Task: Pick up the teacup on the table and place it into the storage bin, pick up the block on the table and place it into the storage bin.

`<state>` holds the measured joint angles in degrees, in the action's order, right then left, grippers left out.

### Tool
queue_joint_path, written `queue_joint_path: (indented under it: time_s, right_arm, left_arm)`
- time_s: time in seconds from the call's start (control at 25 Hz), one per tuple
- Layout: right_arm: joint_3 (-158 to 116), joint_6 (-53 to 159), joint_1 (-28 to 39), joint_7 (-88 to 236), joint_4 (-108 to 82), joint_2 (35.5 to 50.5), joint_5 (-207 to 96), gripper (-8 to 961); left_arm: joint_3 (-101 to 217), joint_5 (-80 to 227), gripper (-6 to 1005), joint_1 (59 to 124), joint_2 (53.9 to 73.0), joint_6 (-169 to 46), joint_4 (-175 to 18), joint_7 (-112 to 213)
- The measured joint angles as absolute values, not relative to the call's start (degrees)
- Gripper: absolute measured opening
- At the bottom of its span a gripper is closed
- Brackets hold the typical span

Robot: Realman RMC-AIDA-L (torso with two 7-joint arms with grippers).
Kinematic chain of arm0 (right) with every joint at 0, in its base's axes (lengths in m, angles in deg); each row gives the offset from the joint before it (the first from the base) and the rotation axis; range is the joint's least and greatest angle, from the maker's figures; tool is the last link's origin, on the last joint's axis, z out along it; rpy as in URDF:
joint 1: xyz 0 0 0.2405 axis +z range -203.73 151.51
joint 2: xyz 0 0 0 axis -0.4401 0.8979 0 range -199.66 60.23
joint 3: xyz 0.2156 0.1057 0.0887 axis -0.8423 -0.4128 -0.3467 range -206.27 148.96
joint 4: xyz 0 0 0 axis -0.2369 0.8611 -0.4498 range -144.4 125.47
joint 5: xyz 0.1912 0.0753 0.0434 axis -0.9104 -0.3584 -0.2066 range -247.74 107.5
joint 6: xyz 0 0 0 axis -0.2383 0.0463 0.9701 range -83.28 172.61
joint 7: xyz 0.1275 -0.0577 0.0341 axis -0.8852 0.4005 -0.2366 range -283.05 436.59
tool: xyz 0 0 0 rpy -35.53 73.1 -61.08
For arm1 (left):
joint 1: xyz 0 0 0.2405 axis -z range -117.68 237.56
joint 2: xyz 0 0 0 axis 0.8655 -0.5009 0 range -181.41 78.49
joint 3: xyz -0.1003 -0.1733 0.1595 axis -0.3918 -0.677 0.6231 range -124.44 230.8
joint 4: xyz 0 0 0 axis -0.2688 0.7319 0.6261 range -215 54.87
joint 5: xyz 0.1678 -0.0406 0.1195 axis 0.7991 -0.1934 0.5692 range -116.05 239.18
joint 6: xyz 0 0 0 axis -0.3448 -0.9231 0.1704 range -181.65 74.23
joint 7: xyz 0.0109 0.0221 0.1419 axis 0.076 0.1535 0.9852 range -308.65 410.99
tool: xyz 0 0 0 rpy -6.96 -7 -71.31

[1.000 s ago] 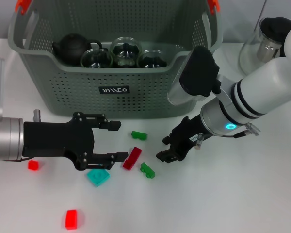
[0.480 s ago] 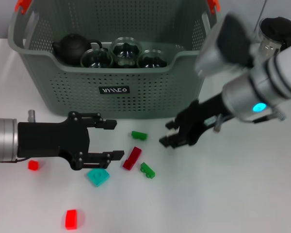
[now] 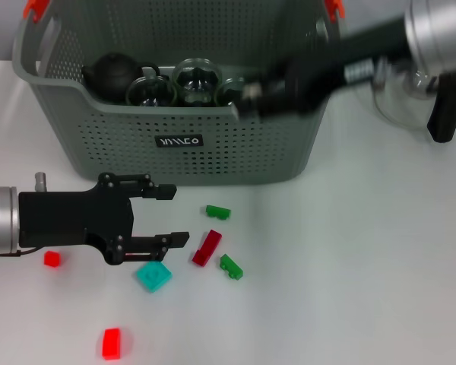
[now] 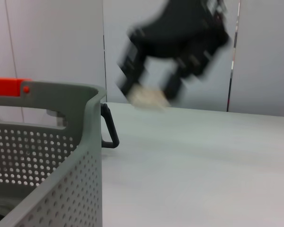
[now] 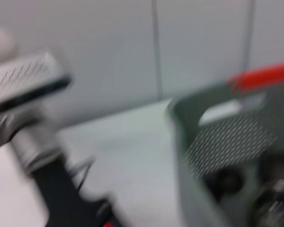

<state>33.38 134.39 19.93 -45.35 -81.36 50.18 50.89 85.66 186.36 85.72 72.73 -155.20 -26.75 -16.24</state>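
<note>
Block step, by the look of it. Three glass teacups (image 3: 198, 80) already sitting inside the storage bin (image 3: 121, 156), beside a black teapot (image 3: 112, 71). No loose teacup seen on the table (image 3: 365, 274).

Right gripper (image 3: 252, 96) up over the bin's front rim, near the right corner, arm reaching in from the right. Open or closed: partly closed. Carrying anything: most likely yes. Looks like the drop phase of a block transfer, but only a guess from the pose.

Left gripper (image 3: 174, 214) low over the table in front of the bin, lying sideways, pointing toward the block cluster. Jaws apart, nothing between them. Just short of the long red block (image 3: 207, 247), not touching it. Upper green block (image 3: 218, 211) just past the jaw tips. Teal block (image 3: 153, 276) just beside the lower jaw, on the near side. Second green block (image 3: 230, 266) beside the long red one. Small red block (image 3: 52, 259) and another red block (image 3: 112, 343) well apart from the cluster, on the left.

Next move, as judged:
- pick one target; long red block or upper green block closest to the open jaws
- advance and drop so one jaw lands each side; blocks flat and low, so nearly down to the table
- red and lower green close together: risk of nudging the neighbour or grabbing both
- lift over the front wall only once the right arm is out of the way
</note>
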Motion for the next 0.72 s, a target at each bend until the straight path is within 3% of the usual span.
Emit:
queue_joint_path:
  time_s: [0.4, 0.72]
  right_arm:
    - [30.6, 117.3, 29.3, -41.9, -67.9, 47.56, 54.1, 488]
    - [30.4, 108.5, 32.3, -42.8, -60.8, 47.21, 60.6, 496]
  left_arm:
    - [86.0, 184.1, 706, 86.2, 72.82, -155.2, -27.2, -16.2]
    - [85.8, 183.4, 707, 86.4, 72.73, -155.2, -27.5, -16.2]
